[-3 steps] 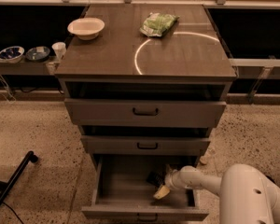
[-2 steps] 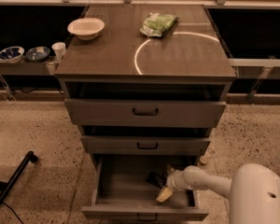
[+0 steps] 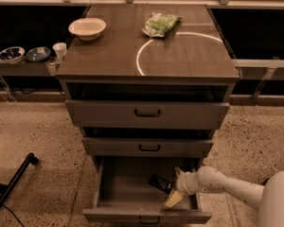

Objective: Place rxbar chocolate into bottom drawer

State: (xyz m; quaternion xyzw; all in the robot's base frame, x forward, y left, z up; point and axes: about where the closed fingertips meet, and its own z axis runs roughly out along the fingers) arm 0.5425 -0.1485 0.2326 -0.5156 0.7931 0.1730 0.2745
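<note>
The gripper (image 3: 175,186) reaches into the pulled-out bottom drawer (image 3: 146,215), at the drawer's right side, with its two fingers spread apart. The rxbar chocolate (image 3: 159,183) lies on the drawer's floor, right of centre, just beside those fingers. High above the drawer, a green bag (image 3: 161,23) and a white bowl (image 3: 87,28) sit on the cabinet top (image 3: 180,56).

The open bottom drawer (image 3: 128,193) is bare on its left. The gripper (image 3: 174,188) and rxbar chocolate (image 3: 160,183) fill its right.
</note>
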